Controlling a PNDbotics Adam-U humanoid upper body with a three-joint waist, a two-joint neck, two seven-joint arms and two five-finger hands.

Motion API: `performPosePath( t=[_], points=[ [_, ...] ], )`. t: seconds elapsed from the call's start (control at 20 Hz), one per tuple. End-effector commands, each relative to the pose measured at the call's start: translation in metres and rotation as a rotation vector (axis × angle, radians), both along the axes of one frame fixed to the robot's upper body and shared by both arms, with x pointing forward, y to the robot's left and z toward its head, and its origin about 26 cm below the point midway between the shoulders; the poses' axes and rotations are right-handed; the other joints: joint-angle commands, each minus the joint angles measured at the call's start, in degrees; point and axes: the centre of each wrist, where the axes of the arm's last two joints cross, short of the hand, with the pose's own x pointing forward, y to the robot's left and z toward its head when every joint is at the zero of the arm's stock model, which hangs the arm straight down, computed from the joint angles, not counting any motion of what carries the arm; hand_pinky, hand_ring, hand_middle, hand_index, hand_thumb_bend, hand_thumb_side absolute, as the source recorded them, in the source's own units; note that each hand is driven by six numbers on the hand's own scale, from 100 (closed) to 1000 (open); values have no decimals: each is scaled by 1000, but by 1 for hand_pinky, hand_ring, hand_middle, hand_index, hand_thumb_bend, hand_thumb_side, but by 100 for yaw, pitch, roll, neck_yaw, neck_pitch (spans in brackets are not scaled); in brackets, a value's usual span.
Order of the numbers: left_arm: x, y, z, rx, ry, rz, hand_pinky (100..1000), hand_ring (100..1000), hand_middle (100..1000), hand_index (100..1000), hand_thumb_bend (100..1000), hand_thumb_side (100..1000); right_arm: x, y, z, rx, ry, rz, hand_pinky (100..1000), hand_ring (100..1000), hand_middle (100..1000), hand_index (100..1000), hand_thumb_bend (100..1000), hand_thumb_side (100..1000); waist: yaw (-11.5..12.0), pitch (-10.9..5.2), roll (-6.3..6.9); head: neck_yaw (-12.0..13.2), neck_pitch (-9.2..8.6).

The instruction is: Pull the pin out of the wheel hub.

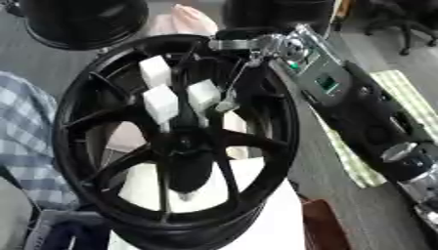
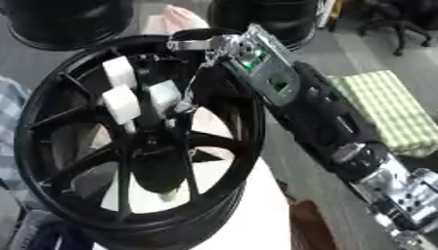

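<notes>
Black multi-spoke alloy wheel hub [image 1: 175, 141] lies face-up in the left eye view, white block-shaped pins [image 1: 161, 101] clustered at its centre. In the right eye view, the right hand [image 2: 205, 46] reaches over the rim, fingers curled toward them; contact unclear. Judged step: approach, next grasp and pull.

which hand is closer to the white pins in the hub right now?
Right. The right hand reaches in over the wheel's upper rim, its fingers down beside the white pins at the hub. The left hand shows in neither view.
</notes>
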Motion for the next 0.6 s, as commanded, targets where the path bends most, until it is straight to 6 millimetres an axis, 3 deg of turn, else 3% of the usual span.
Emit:
performPosePath(
  t=[0.05,0.5,0.6],
  points=[
    [4,2,10,16,-25,-4,621,611,528,721,449,579,1,-3,9,7,-21,-4,630,662,491,654,530,153,9,-80,18,-23,30],
    [5,2,9,16,-24,-2,621,612,528,721,450,579,1,-4,10,77,19,-40,586,604,383,573,505,100,9,-88,16,-35,30],
    [5,2,9,16,-23,-1,621,612,527,721,451,578,1,-4,11,93,26,-47,573,584,339,546,466,100,9,-91,14,-39,30]
  ],
)
